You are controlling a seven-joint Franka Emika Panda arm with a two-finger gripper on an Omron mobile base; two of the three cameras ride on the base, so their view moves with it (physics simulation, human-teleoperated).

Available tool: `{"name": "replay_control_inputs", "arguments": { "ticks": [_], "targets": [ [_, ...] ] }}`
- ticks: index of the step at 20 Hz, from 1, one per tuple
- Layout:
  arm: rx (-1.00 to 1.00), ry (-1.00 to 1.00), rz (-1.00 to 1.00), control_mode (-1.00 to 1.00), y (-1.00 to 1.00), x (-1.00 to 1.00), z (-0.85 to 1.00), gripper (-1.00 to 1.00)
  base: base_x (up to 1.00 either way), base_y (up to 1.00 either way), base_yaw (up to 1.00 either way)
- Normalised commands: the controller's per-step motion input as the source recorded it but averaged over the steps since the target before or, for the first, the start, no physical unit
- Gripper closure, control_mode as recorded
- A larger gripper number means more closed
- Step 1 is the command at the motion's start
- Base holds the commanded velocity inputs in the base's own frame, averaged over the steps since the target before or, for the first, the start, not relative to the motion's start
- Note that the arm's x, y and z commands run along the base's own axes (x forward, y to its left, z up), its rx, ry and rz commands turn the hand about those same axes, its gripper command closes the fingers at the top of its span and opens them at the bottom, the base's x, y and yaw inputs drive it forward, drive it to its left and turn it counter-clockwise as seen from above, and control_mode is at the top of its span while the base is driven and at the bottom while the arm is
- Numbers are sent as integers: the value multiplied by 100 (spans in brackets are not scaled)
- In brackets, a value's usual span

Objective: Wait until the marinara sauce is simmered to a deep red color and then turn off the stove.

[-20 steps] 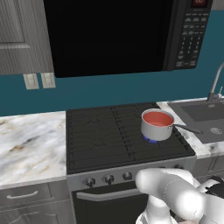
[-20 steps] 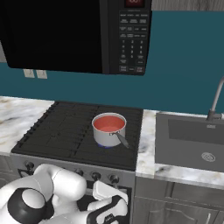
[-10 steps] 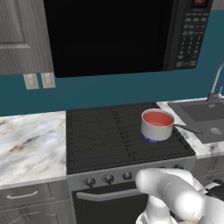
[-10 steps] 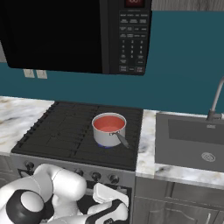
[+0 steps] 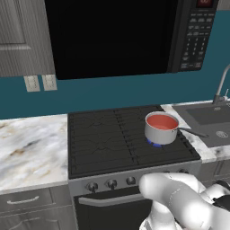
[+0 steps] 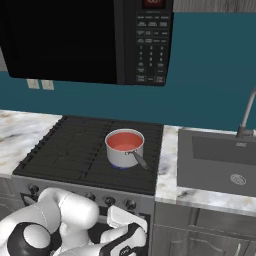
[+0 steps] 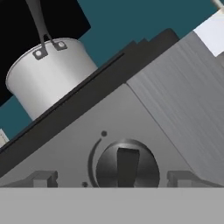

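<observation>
My gripper hangs low at the near front of the stove, jaws spread wide and empty, one dark tip on each side of a round knob without touching it. I am lined up here because this knob likely feeds the lit burner. Behind it, on the right part of the grates, stands the steel saucepan, a blue flame under it, its handle pointing to the near right. The marinara sauce inside looks salmon-red, so I judge waiting continues.
</observation>
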Motion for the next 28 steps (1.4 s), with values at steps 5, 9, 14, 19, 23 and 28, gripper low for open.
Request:
{"name": "replay_control_inputs", "arguments": {
  "ticks": [5, 9, 14, 19, 23, 28],
  "targets": [
    [0, 0, 0, -100, -2, 26, 0, -100, 0, 0, 0],
    [0, 0, 0, -100, -6, 21, 0, -100, 0, 0, 0],
    [0, 0, 0, -100, -7, 4, -22, -100, 0, 0, 0],
    [-5, 0, 0, -100, -17, 0, -67, -100, 0, 0, 0],
    [0, 0, 0, -100, 0, 0, -7, -100, 0, 0, 0],
    [0, 0, 0, -100, 0, 0, 0, -100, 0, 0, 0]
  ]
}}
